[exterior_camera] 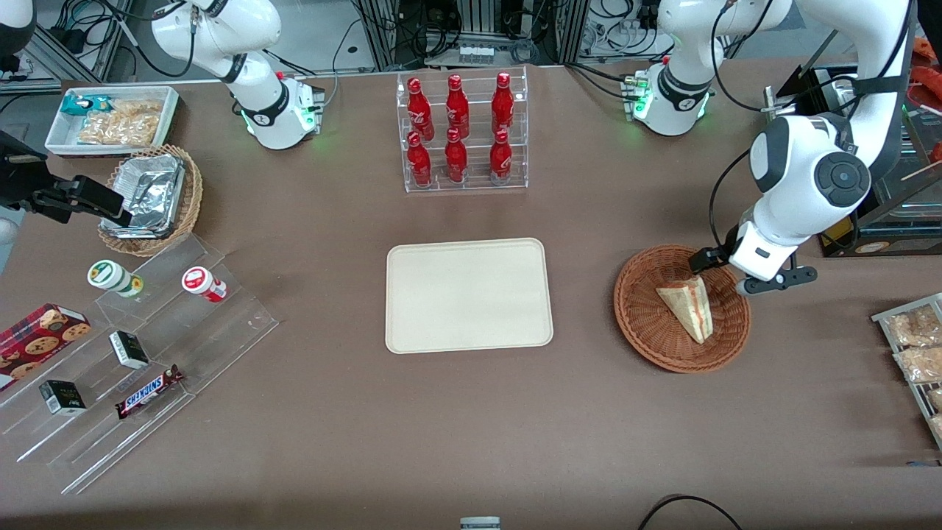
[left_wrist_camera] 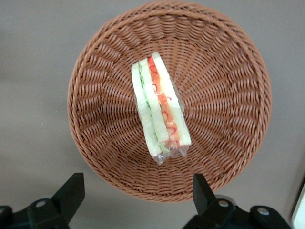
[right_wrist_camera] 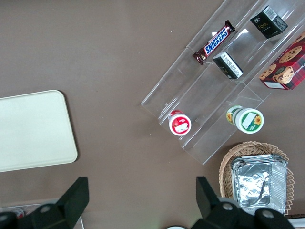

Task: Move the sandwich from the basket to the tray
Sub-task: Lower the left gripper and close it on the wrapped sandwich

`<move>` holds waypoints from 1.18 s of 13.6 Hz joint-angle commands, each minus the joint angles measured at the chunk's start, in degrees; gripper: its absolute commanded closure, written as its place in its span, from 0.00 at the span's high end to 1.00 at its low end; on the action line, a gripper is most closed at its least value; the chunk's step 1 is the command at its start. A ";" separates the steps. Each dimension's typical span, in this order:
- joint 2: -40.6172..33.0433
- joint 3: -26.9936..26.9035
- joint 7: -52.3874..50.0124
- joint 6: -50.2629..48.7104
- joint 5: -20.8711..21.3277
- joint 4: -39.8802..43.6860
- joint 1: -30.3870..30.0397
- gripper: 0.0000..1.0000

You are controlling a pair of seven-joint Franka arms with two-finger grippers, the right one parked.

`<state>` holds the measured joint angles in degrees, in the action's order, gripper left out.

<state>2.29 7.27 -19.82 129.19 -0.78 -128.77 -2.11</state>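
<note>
Closest to the front camera is a Snickers bar (exterior_camera: pixel 149 391) on a clear step rack (exterior_camera: pixel 140 368), down at the parked arm's end of the table with small boxes and a cookie box (exterior_camera: pixel 37 340). Over at the working arm's end, the sandwich (exterior_camera: pixel 688 307) lies in the round brown basket (exterior_camera: pixel 640 324), and the gripper (exterior_camera: pixel 717 271) hangs well above the basket's rim with its two fingers (left_wrist_camera: pixel 71 193) spread wide apart, holding nothing. Beside the basket sits the cream tray (exterior_camera: pixel 469 295) with nothing between them, and red bottles (exterior_camera: pixel 458 129) stand in a clear rack farther from the camera than the tray.
</note>
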 commanded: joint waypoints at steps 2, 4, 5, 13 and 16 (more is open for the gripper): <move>2.18 0.55 -18.26 6.75 0.60 -0.78 0.43 1.00; 3.25 0.64 -24.20 8.97 0.60 -0.78 0.70 1.00; 3.25 0.64 -25.78 9.06 -0.27 -0.69 0.70 1.00; 7.98 0.73 -26.50 9.50 0.43 0.53 1.49 1.00; 11.76 0.73 -26.33 10.20 0.51 2.56 1.67 1.00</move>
<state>10.90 8.01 -46.66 138.36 -0.84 -128.56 -0.76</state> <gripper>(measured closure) 0.000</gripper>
